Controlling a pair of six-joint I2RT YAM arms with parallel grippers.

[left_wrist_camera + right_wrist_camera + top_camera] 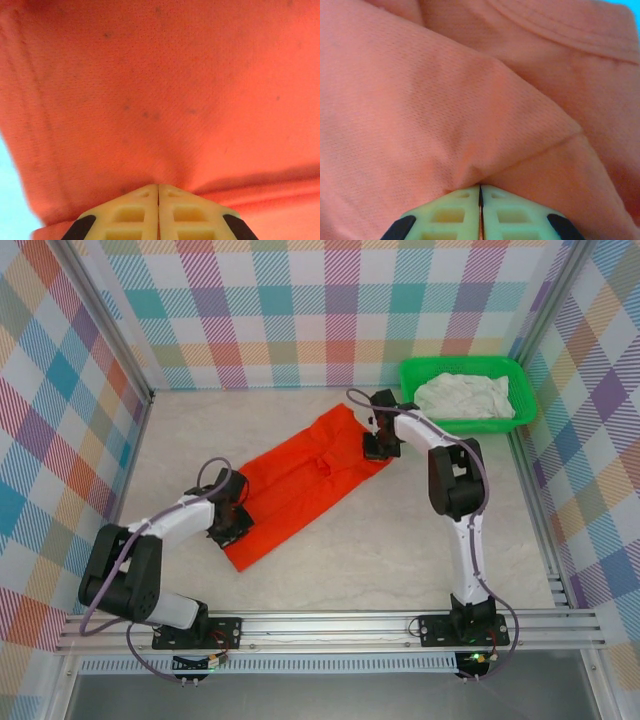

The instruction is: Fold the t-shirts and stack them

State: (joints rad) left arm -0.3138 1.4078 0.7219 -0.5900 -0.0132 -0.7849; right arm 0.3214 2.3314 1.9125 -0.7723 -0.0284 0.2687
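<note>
Pincers (pixel 158 186) (pixel 480 187), orange t-shirt (pixel 300 485); white t-shirt (pixel 465 395) in basket (pixel 470 424)

Bare table (pixel 380 560) near, t-shirt (pixel 300 480) mid-table, basket (pixel 470 424) (green) far-right

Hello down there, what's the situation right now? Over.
Left gripper, right gripper: jaws shut on orange t-shirt, opposite ends. White t-shirt in green basket. Nothing in the way.

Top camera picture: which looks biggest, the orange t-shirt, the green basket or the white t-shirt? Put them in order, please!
1. orange t-shirt, biggest
2. green basket
3. white t-shirt, smallest, bunched up inside the basket
</note>
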